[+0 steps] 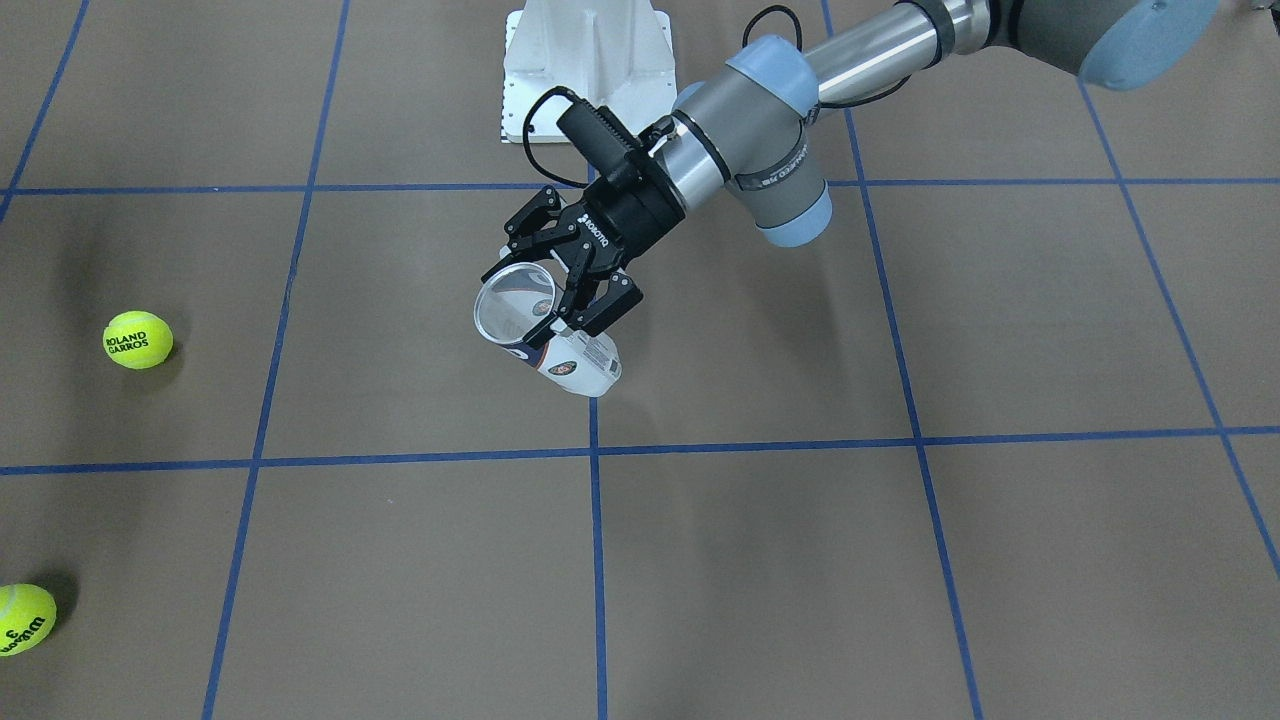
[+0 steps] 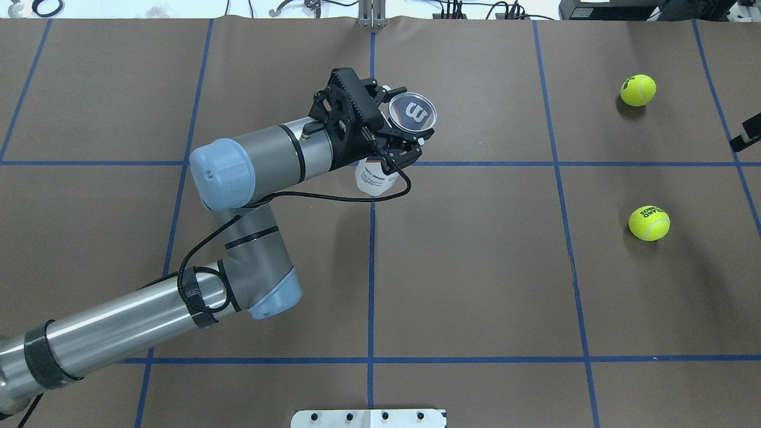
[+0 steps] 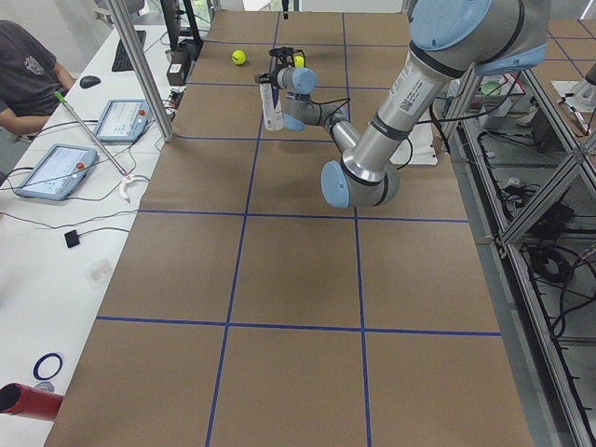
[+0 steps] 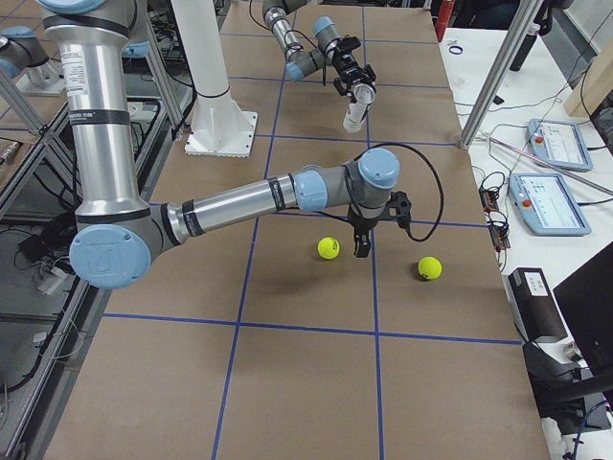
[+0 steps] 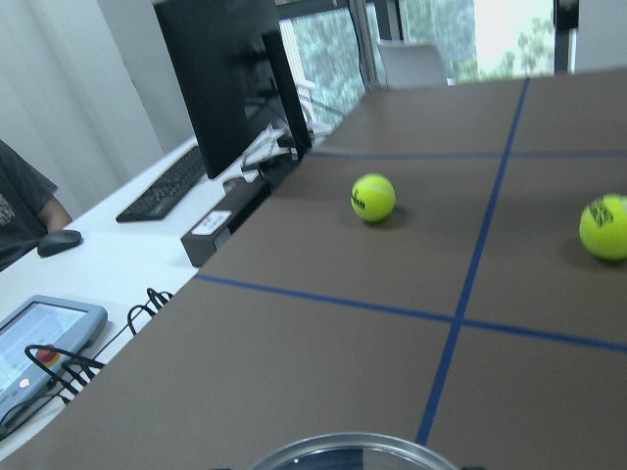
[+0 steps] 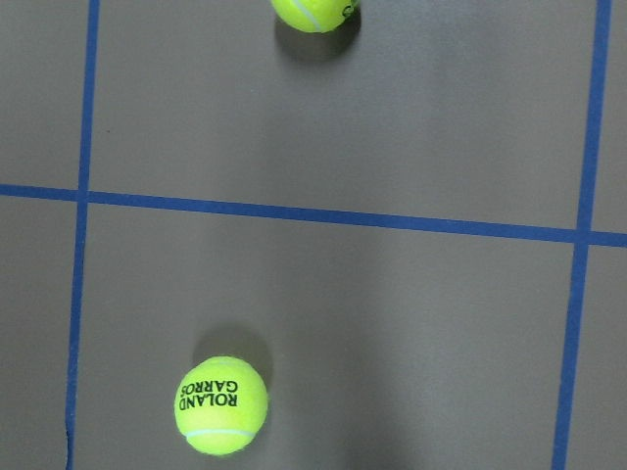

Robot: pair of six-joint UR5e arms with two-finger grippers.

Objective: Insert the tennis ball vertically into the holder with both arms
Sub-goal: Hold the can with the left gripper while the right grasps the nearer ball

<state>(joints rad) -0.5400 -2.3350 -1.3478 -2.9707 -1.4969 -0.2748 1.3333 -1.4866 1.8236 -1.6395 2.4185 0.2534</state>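
Observation:
The holder (image 1: 580,365), a clear can with a white and navy label, is held tilted in the air above the table's middle. It also shows in the overhead view (image 2: 371,177). My left gripper (image 1: 560,290) is shut on it just below the rim, seen overhead too (image 2: 399,138). The can's rim (image 5: 353,452) shows at the bottom of the left wrist view. Two yellow tennis balls lie on the table: a "Roland Garros" ball (image 2: 649,223) and a second ball (image 2: 638,90). My right gripper (image 4: 362,244) hovers above the table between them; it is open.
The white pedestal base (image 1: 585,70) stands at the robot's side of the table. The right wrist view looks straight down on the Roland Garros ball (image 6: 221,407) and the second ball (image 6: 312,12). An operator (image 3: 23,74) and tablets (image 3: 54,170) are at a side desk.

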